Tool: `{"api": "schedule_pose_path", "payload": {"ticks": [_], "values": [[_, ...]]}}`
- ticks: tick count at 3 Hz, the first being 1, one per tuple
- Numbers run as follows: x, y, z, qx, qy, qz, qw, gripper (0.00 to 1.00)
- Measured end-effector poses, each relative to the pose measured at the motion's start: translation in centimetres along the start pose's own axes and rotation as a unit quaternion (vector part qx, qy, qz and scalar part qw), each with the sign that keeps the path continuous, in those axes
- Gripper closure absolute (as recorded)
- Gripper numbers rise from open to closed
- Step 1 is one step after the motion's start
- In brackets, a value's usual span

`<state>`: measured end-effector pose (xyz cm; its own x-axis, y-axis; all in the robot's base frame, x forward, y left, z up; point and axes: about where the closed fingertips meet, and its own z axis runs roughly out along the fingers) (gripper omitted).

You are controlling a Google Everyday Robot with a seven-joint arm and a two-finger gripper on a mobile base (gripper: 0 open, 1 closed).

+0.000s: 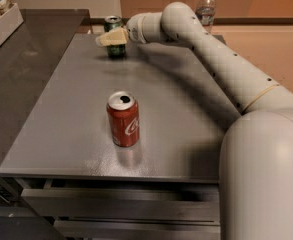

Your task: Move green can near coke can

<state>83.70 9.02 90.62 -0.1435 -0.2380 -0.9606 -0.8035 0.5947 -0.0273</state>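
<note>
An office kitchenette, it seems: grey counter (186, 134) over drawers (121, 203) (snack box (1, 26) at left), gripper (111, 38) by the green can (117, 51).

grey table (186, 119) carries the coke can (123, 121) upright near frame centre and the green can (113, 23) upright at upper centre-left, gripper (113, 37) right against it
</note>
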Motion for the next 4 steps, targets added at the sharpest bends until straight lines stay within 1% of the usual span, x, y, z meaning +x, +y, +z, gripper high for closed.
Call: {"api": "schedule_pose_path", "payload": {"ticks": [1,3,4], "values": [[0.35,-0.44,0.96,-0.002,0.002,0.003,1.0,0.17],[0.54,-0.59,1.66,-0.005,0.005,0.01,0.9999,0.64],[-0.04,0.03,0.91,-0.008,0.001,0.006,0.9999,0.88]]}}
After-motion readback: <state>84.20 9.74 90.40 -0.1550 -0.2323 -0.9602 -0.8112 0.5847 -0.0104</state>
